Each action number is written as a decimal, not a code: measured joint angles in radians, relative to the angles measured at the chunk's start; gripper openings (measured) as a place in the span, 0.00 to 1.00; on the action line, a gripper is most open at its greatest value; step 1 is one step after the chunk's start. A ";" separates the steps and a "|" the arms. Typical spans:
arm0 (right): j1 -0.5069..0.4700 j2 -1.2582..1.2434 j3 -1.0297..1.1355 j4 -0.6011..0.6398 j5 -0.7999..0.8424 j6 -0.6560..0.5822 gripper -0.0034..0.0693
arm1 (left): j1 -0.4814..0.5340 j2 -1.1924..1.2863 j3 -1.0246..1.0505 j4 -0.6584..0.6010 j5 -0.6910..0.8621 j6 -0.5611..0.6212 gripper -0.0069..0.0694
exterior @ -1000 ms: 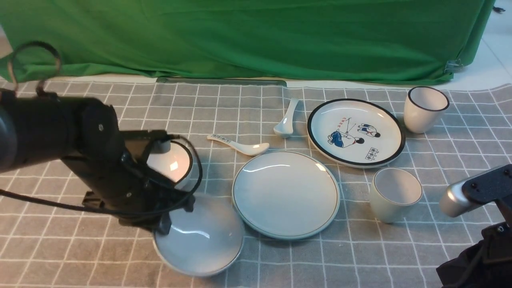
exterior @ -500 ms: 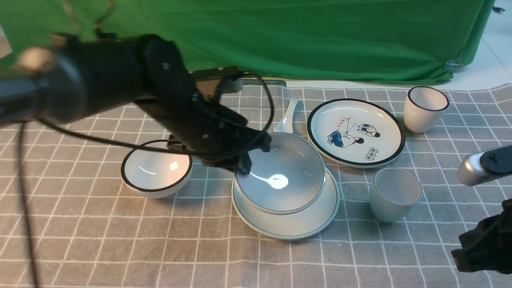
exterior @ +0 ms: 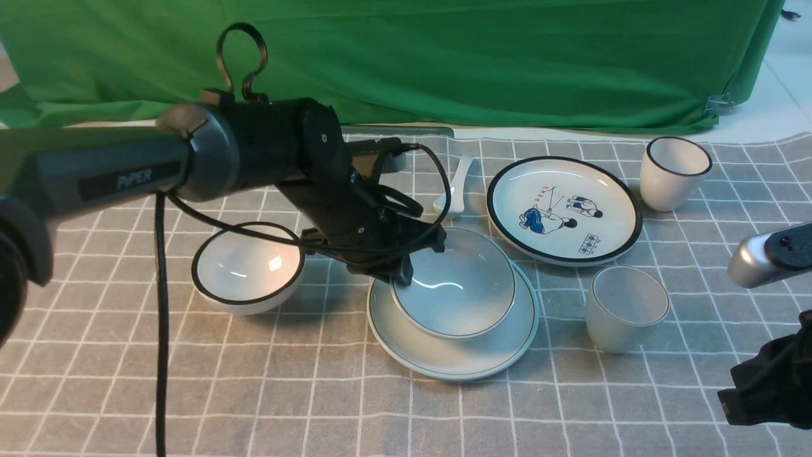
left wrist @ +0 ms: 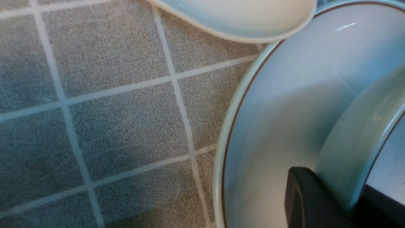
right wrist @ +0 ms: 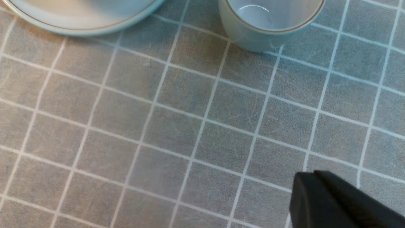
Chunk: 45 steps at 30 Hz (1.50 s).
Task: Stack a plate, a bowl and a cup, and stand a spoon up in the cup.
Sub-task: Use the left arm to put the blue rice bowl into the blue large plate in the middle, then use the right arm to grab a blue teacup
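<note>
Bowl [exterior: 460, 289] set on the plate [exterior: 501, 355], left tool [exterior: 406, 276] clamped on its rim.
One finger inside, one outside, the tool pinches the bowl's rim at 10 o'clock. The cup [exterior: 625, 311] stands at the plate's 3 o'clock, the spoon [exterior: 453, 190] at 12. The right tool [right wrist: 329, 202] is shut.

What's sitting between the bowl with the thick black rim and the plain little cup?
Between the black-rimmed bowl and the cup lies the plate, carrying the shallow bowl, whose rim the left arm's jaws clamp. The front view shows it.
</note>
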 joint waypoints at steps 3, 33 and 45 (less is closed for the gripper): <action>0.000 0.014 0.000 0.000 0.000 0.005 0.08 | 0.000 0.004 0.000 -0.002 -0.003 0.008 0.13; -0.208 0.610 -0.516 0.076 0.168 -0.046 0.66 | 0.000 -0.452 0.049 0.183 0.207 -0.004 0.10; -0.208 0.789 -0.541 0.096 0.139 -0.064 0.44 | 0.000 -0.814 0.554 0.193 0.033 -0.064 0.10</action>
